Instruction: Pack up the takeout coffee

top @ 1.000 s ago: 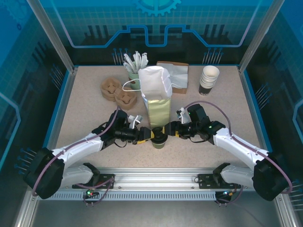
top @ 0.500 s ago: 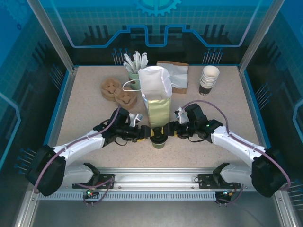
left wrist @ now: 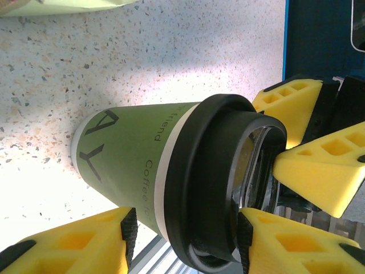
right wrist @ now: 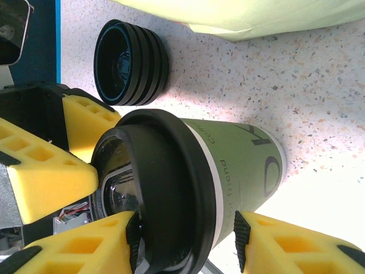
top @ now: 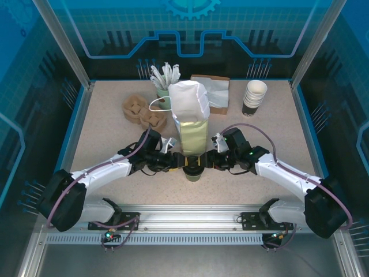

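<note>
The takeout coffee (top: 192, 171), a pale green paper cup with a black lid, stands upright near the table's front edge, just before the pale paper bag (top: 193, 130). My left gripper (top: 176, 164) reaches it from the left and my right gripper (top: 209, 161) from the right. In the left wrist view the cup (left wrist: 131, 162) fills the middle; the left gripper (left wrist: 186, 237) is open, one pad at the lid's top, the other clear of the cup wall. In the right wrist view the right gripper (right wrist: 186, 240) straddles the lid (right wrist: 165, 188) the same way, open, its lower pad close to the wall.
A low stack of black lids (right wrist: 131, 63) lies just left of the cup. At the back stand a stack of lidless cups (top: 254, 97), brown cardboard carriers (top: 144, 113), a holder of white packets (top: 164, 78) and a brown napkin pile (top: 216, 92).
Both grippers have come down slightly on either side of the cup, and both pairs of jaws have narrowed around the lid. The cup has stayed put.
</note>
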### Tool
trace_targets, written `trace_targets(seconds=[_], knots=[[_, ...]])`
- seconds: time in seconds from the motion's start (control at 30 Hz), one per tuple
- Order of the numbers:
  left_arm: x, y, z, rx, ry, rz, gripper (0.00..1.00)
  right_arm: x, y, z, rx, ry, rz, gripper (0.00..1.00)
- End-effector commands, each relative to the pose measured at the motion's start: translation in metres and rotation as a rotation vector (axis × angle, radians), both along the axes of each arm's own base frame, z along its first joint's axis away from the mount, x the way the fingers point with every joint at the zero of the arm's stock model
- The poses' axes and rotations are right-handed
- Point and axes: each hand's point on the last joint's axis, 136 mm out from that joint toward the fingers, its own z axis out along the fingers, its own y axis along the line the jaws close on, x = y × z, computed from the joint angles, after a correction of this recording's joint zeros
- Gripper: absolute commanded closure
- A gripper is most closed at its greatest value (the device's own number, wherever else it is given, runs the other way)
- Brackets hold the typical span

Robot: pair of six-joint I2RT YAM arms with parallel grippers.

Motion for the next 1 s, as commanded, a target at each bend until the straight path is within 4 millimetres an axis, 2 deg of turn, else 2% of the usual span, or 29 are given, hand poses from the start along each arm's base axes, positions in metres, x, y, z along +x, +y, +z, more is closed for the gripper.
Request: trace_targets(seconds=[0.0, 0.27, 0.4, 0.8, 0.97], knots=[[-0.001, 0.002, -0.005, 0.040, -0.003, -0.013, 0.49, -0.008, -0.004, -0.008, -0.032, 0.005, 0.011, 0.52], [-0.002, 0.003, -0.009, 0.045, 0.005, -0.014, 0.49, -0.010, -0.006, -0.011, -0.043, 0.009, 0.012, 0.52], [-0.004, 0.004, -0.011, 0.052, 0.008, -0.019, 0.49, -0.011, -0.011, -0.018, -0.083, 0.015, -0.004, 0.57], [-0.013, 0.012, -0.036, 0.095, 0.048, -0.015, 0.51, -0.016, -0.012, -0.035, -0.129, 0.035, -0.001, 0.58], [-0.016, 0.014, -0.043, 0.104, 0.057, -0.018, 0.51, -0.017, -0.020, -0.044, -0.168, 0.049, -0.030, 0.60]])
